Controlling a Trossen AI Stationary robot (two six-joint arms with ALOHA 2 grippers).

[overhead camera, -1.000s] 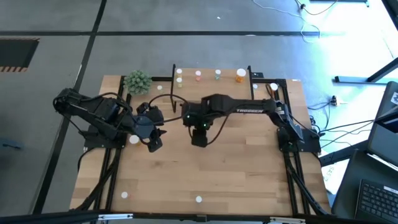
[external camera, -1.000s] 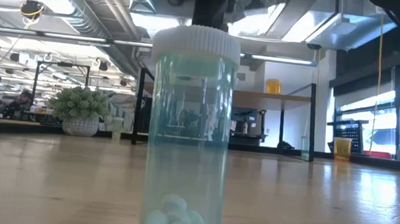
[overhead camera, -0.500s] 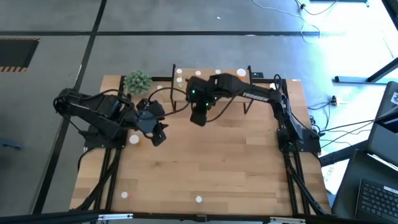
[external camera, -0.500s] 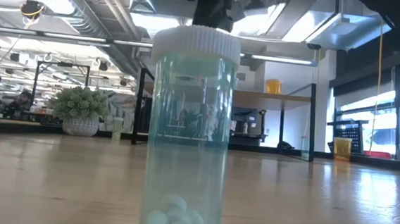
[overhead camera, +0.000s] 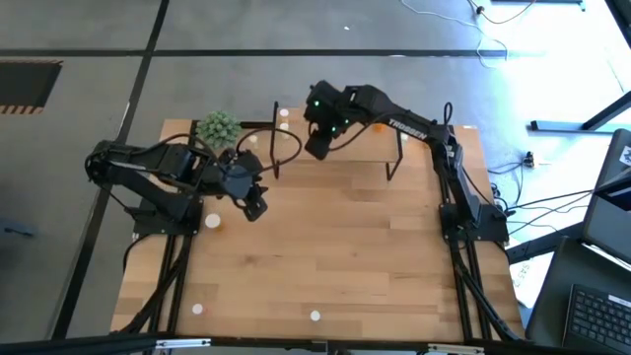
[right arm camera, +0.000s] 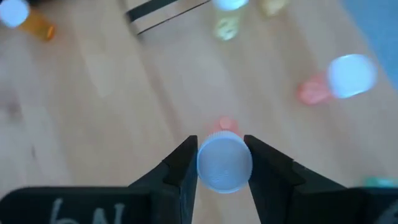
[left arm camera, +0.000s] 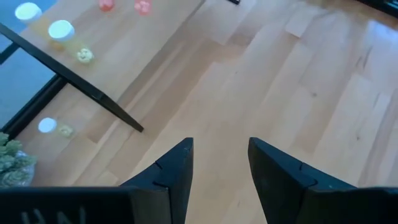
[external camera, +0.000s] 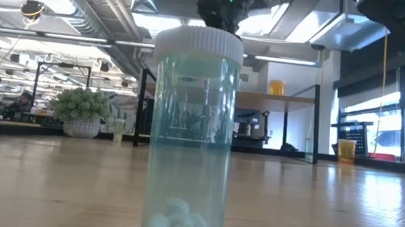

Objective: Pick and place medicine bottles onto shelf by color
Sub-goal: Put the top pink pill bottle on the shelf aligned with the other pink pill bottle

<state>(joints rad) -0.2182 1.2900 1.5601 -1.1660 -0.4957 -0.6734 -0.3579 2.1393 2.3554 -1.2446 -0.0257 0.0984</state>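
Here the right gripper (right arm camera: 217, 163), clamped on 1 upright pink bottle (right arm camera: 224, 163), hangs directly over the shelf (right arm camera: 112, 93), near another pink bottle (right arm camera: 336, 84); the left gripper (left arm camera: 219, 163), empty and parted, waits over the table (left arm camera: 323, 93).

Arms: 2. Shelf (overhead camera: 394, 133): 1. Plant ball (overhead camera: 218, 128): 1. Loose bottles on the table, high view: approx. 5; remainder unclear.

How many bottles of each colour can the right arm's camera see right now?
Pink bottles: 2, one standing free, one in the right gripper
Yellowish bottles: 2
Orange bottle: 1
Green bottle: 1, only its edge shows
Total: 6
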